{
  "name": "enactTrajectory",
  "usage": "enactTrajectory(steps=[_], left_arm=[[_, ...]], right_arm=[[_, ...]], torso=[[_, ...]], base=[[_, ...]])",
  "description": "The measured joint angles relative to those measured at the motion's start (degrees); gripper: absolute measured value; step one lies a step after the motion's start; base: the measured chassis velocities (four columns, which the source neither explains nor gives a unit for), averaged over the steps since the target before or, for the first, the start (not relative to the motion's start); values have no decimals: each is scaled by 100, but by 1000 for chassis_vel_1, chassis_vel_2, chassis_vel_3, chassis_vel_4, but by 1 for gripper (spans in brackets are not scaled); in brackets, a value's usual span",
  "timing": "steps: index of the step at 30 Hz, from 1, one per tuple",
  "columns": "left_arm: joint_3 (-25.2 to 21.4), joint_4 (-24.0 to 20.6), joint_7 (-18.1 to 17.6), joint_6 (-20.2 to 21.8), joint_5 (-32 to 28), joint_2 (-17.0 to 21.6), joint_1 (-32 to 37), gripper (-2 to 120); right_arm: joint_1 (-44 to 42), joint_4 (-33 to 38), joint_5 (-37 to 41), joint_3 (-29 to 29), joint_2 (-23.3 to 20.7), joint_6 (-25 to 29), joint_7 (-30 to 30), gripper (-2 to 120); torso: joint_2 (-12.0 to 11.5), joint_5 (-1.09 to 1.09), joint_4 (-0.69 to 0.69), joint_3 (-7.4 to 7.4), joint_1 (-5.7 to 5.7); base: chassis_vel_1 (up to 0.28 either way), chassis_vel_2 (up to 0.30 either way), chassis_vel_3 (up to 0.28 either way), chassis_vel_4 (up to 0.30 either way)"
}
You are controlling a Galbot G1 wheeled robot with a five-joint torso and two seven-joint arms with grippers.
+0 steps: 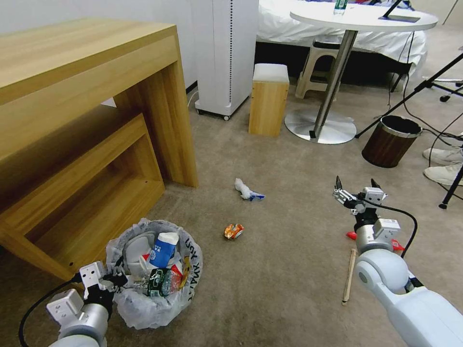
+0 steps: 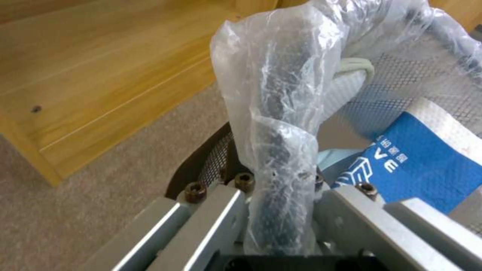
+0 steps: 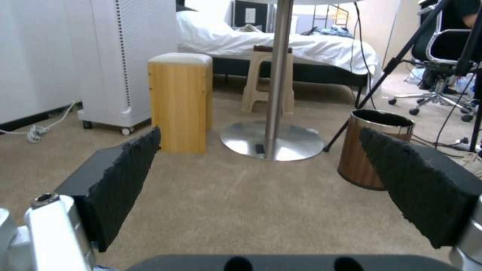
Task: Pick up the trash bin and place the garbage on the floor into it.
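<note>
The trash bin (image 1: 155, 289), black with a crinkly clear bag, is low on my left beside the desk. It holds a blue-white paper cup (image 1: 163, 249), a white slipper and other litter. My left gripper (image 1: 114, 280) is shut on the bin's near rim. The left wrist view shows that bag-wrapped rim (image 2: 281, 113) running between the fingers, with the mesh wall (image 2: 401, 82) and cup (image 2: 421, 162) beyond. My right gripper (image 1: 356, 189) hangs open over the floor (image 1: 289, 270), holding nothing, its pads (image 3: 125, 177) wide apart. On the floor lie a tissue (image 1: 244, 189), a crushed can (image 1: 234, 231), a wooden stick (image 1: 349, 276) and a red scrap (image 1: 351, 235).
A wooden desk (image 1: 96, 96) with a low shelf fills the left. Farther back stand a white appliance (image 1: 224, 53), a wooden stool box (image 1: 268, 99), a round table's base (image 1: 320, 126) and a brown wood-grain bin (image 1: 391, 140). Tripod legs, cables and a person's shoes (image 1: 443, 164) are at the right.
</note>
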Motion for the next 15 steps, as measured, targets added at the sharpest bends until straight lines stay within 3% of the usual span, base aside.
enactTrajectory(steps=[15], left_arm=[[-40, 9, -7, -22, 3, 9, 4, 1]], right_arm=[[30, -23, -34, -84, 44, 163, -59, 100]], torso=[[0, 0, 0, 1, 0]], base=[[-81, 74, 73, -75]])
